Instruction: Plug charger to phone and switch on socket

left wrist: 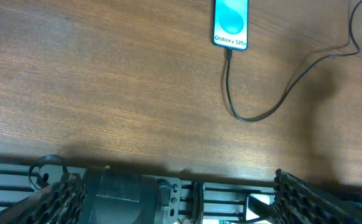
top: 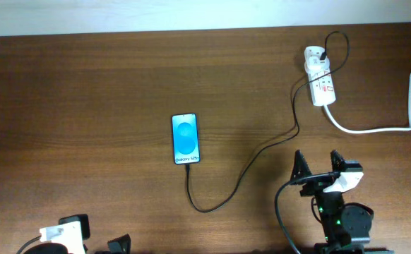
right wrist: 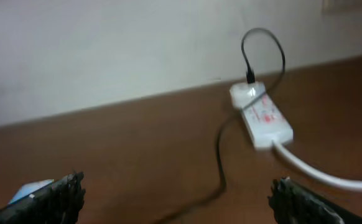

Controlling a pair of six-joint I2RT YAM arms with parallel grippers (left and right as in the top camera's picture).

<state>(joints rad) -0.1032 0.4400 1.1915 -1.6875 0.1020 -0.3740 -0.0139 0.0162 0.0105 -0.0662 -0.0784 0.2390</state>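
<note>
Wooden desk (top: 85, 92): we note the phone (top: 185, 138) central, charger (left wrist: 249, 119) trailing to the socket (top: 320, 79) by the far edge. Left hand (left wrist: 175, 182) and right hand (top: 317, 161) stand wide, empty, at the near edge.

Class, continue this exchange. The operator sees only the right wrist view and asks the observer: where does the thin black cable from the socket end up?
Observer: The charger loops across the table and its tip meets the phone's bottom edge.
Operator: And the left gripper?
Observer: The left gripper hangs open at the table's near edge, left of the phone, holding nothing.
Operator: Which way up is the phone?
Observer: Face up, blue screen lit, reading Galaxy S25.
</note>
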